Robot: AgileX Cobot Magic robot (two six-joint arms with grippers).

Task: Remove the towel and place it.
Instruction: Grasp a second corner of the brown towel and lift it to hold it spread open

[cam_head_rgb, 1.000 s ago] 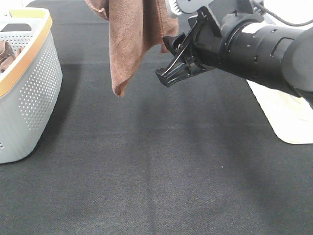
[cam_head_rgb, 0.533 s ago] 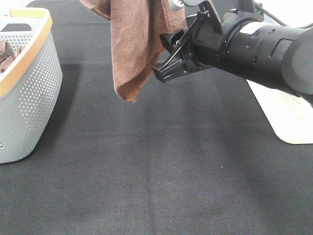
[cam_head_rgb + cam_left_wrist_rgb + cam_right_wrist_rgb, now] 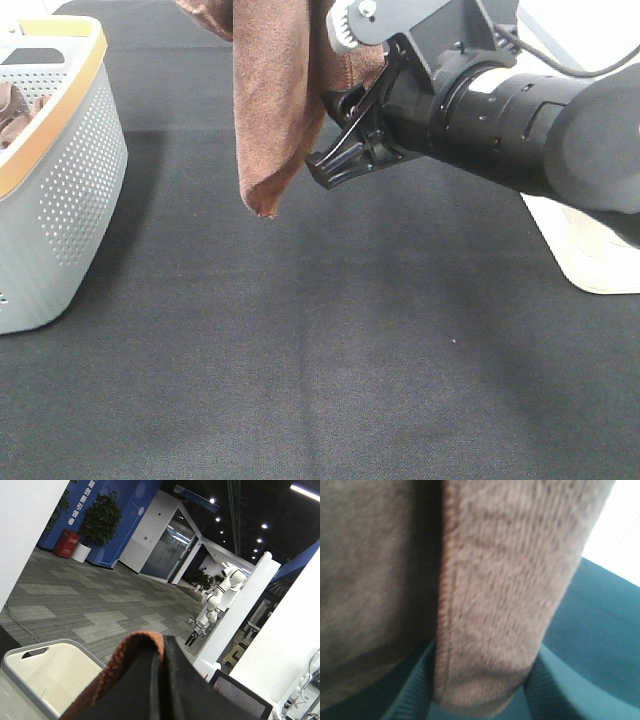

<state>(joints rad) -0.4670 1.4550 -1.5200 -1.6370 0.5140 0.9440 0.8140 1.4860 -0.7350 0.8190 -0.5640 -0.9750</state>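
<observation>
towel [image 3: 485,580] fills frame, blurry | hem vert. | fold btw end effector [image 3: 480,700] fingers [image 3: 412,692] | dark tabletop [image 3: 600,630] behind

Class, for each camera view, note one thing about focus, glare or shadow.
Exterior high: sharp, with a soft shadow on the black table beside the basket and the white slab washed out. Left wrist: the hall behind is crisp, the towel at the lens blurred. Right wrist: the towel fills the frame, soft and hazy.
</observation>
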